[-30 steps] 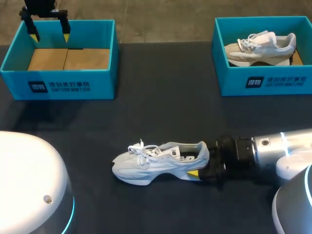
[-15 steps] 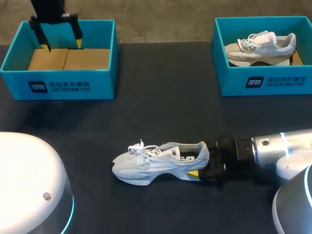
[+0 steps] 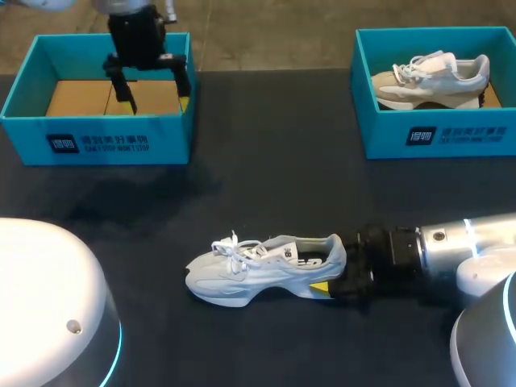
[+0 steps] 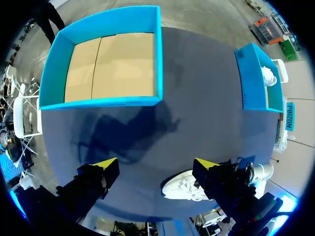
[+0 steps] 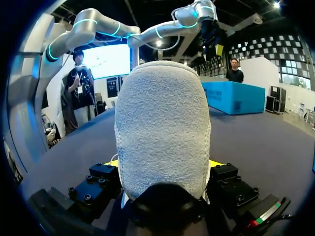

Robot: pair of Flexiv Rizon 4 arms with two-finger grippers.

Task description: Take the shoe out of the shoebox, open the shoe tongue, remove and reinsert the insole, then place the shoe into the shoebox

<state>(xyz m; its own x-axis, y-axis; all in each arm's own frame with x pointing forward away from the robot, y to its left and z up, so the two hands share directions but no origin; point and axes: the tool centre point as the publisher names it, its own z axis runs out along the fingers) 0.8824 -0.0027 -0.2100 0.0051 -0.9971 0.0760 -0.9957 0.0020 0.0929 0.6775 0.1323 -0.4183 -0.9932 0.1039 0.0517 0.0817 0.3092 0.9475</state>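
Two teal boxes sit at the far side of the dark table (image 3: 266,185). The left shoebox (image 3: 97,141) holds nothing but its plain brown cardboard floor (image 3: 81,98), two flat panels side by side. The right shoebox (image 3: 439,137) has a beige shoe (image 3: 431,76) with white laces lying inside, filling most of it.

Out on the open tabletop, near the robot's edge and well apart from both boxes, the white shoe (image 3: 258,270) stands on its sole. Its toe points toward my left side, its laces are loose and splayed, and its mouth is open to a dark printed insole. The upper is pale and smooth over a thick, sculpted sole. Up close the heel is a rounded hump of nubbly, towel-like fabric.

The right gripper (image 3: 332,274) lies low along the table, both yellow-tipped fingers pressed to the heel from either side — clamped firmly on it. The left gripper (image 3: 155,97) hangs above the table just in front of the empty box's inner corner, fingers spread wide — nothing between them.
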